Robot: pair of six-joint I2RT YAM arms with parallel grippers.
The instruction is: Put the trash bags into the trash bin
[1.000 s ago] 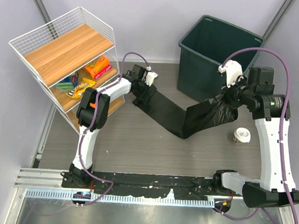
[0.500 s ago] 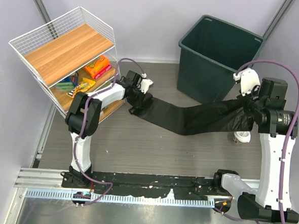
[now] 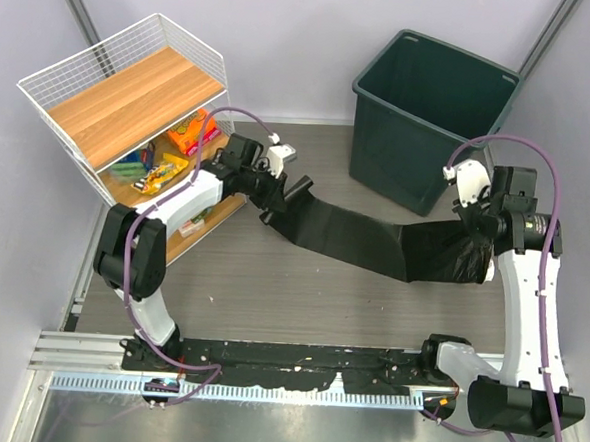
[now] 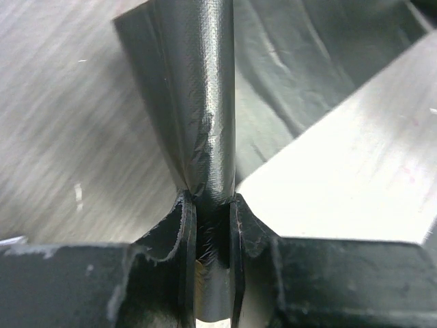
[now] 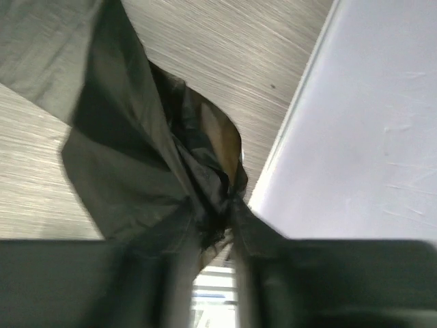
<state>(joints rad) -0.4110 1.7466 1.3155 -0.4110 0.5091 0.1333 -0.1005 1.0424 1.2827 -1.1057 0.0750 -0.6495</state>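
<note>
The bag (image 3: 359,240) stretches over the desk (image 3: 271,285) in front of the bin (image 3: 392,147), ends clenched by left tool (image 3: 280,202) and right tool (image 3: 472,228); rack (image 3: 132,96) stands left of the bin.

The bin (image 3: 404,163) stands at the back of the table (image 3: 270,295), right of centre. In front of the bin the bag (image 3: 364,240) stretches sideways, apart from the bin's wall. One end of the bag sits before the bin's right front corner, pinched in the right gripper (image 3: 473,227). Its other end reaches well left of the bin, pinched in the left gripper (image 3: 280,193). Far left of the bin, beyond the left gripper, stands the rack (image 3: 132,101), with packets (image 3: 190,129) on its lower shelves.
</note>
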